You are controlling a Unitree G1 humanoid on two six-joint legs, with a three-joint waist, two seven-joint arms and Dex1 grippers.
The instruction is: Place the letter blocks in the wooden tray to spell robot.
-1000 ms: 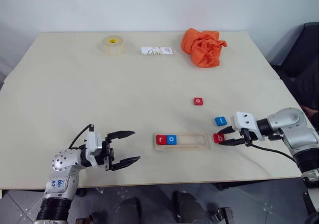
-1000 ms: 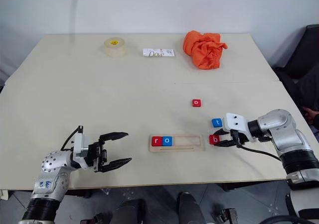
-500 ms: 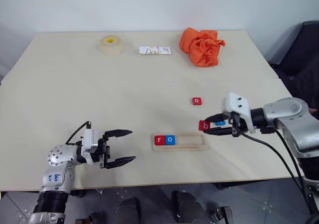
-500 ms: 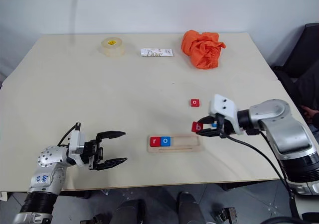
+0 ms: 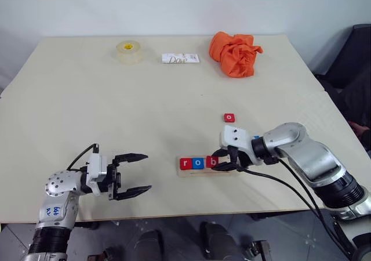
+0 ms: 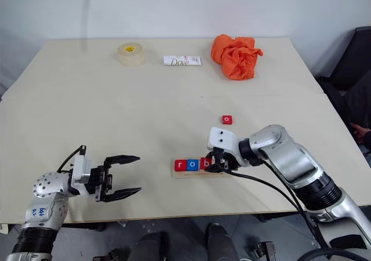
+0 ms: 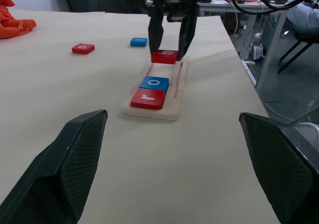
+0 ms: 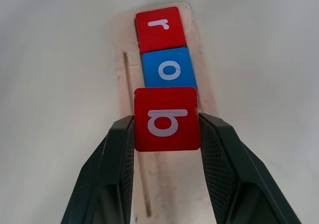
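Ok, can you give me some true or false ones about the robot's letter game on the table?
1. The right gripper holds the red square b tile over the pale wooden tray. True.
2. The red r tile and blue o tile lie in the tray. True.
3. The left gripper holds a blue tile. False: it is open and empty.
4. The crumpled orange cloth covers the tray. False: it lies at the table's far edge.
5. The blue t tile lies in the tray. False: it lies on the table beside it.
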